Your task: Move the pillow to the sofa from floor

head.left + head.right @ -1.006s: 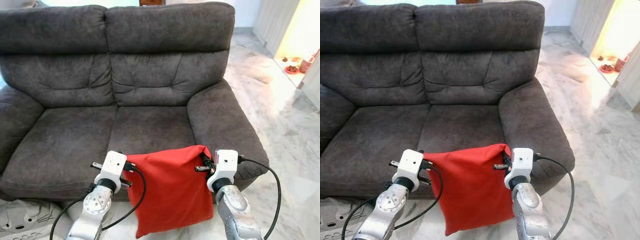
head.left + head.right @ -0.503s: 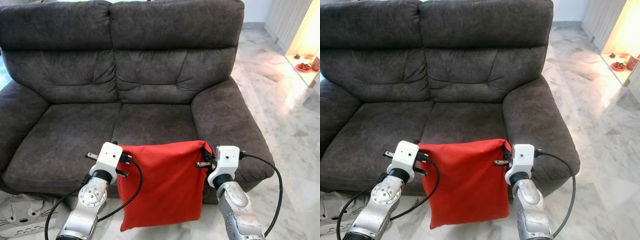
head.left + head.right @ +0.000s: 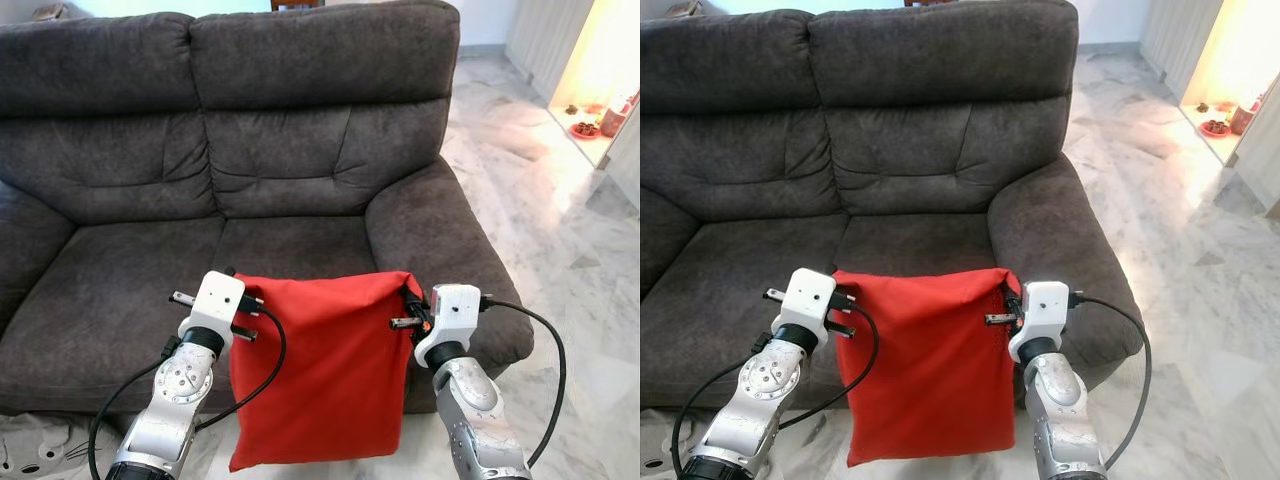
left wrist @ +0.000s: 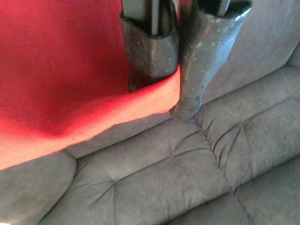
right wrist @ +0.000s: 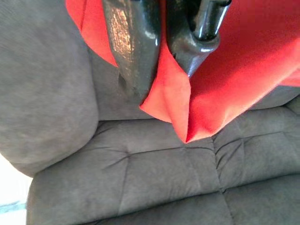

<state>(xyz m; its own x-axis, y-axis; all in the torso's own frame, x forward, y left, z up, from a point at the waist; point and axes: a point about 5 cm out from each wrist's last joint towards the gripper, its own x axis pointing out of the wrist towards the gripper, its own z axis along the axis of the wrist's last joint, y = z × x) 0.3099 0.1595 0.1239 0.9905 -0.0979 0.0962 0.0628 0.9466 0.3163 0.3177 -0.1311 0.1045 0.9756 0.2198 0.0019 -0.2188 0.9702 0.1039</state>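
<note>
Hanging between the two grippers, the red pillow (image 3: 320, 370) is held up by its top corners in front of the dark grey sofa (image 3: 300, 150). Its upper edge sits level with the front of the seat cushions, and the rest of it drapes down limp, covering the sofa's front edge; its lower end dangles just above the marble floor (image 3: 560, 240). The left gripper (image 4: 171, 89) has its two black fingers pinched narrow on the pillow's left top corner, a fold of red cloth squeezed between them. The right gripper (image 5: 157, 65) is likewise clamped tight on the right top corner, close to the sofa's right armrest (image 3: 450, 250), with red fabric bunched between the fingers and spilling past them. Both silver arms reach up from below, black cables looping off the wrists. A pale, patterned object (image 3: 30, 455) lies on the floor at the sofa's left foot; what it is cannot be made out.
</note>
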